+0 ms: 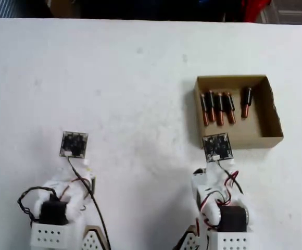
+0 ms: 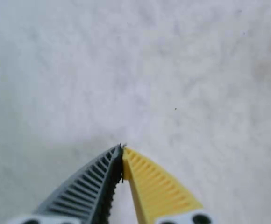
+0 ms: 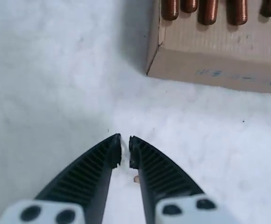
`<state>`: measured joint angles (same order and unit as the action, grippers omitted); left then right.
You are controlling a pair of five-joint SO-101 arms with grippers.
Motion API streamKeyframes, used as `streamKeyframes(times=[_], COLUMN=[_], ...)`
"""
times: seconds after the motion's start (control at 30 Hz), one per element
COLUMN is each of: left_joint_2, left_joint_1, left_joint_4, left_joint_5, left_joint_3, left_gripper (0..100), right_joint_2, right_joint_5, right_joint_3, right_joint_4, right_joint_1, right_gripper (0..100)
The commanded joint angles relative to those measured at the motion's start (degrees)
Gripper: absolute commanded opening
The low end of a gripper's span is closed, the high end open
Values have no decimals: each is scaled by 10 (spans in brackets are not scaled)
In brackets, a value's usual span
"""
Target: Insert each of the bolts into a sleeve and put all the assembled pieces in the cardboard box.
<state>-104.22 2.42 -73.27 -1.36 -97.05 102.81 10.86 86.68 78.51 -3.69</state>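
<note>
The white worktop (image 1: 140, 78) is seen spread across the high view, and beyond its far edge a dark strip of room is visible, with a red object (image 1: 255, 9) at one corner. The open cardboard box (image 1: 260, 127) is set on the right half of the worktop, flat on its base. Five assembled pieces are laid inside it, each with a black sleeve at the far end and a copper-coloured threaded bolt pointing toward the arms: four pieces (image 1: 219, 108) are lined up side by side, and a fifth piece (image 1: 246, 101) is placed a little apart from them. The left arm (image 1: 57, 208) is parked at the near edge, well apart from the box, and the right arm (image 1: 224, 213) just before the box's near wall. The left hand (image 2: 122, 150) is pressed together at the tips over bare worktop. The right hand (image 3: 124, 144) is drawn almost together, a thin gap being left, with nothing pinched.
</note>
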Motion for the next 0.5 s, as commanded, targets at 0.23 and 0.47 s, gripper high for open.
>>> streamKeyframes(times=[0.23, 0.47], left_joint_2=[-3, -3], left_joint_1=[-7, -7], left_joint_4=[-3, -3], left_joint_5=[2, 2], left_joint_3=[0, 0], left_gripper=[23, 23], right_joint_2=[4, 3], right_joint_5=[-40, -41], right_joint_3=[102, 102], right_joint_4=[-85, -75], right_joint_1=[7, 40], right_gripper=[16, 16])
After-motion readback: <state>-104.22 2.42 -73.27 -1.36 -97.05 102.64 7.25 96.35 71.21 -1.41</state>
